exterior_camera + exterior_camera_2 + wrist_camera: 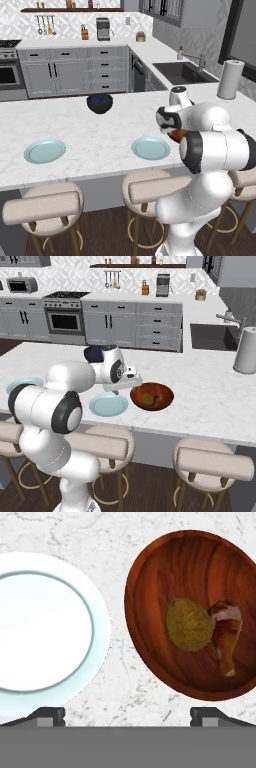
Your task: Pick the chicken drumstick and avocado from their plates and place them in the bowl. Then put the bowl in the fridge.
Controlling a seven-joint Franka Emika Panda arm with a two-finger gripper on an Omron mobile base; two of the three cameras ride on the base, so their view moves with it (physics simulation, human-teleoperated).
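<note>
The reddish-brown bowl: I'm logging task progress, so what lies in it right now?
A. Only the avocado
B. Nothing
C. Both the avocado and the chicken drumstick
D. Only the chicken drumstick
C. The hand view shows the avocado and the chicken drumstick lying side by side inside the reddish-brown bowl, while the pale blue plate beside it is bare.

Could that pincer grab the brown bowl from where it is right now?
No, it must first move over and down to the bowl's rim. The pincer hangs open well above the counter, between the empty plate and the bowl. Nothing blocks the bowl's near rim; the avocado and drumstick lie inside.
</note>
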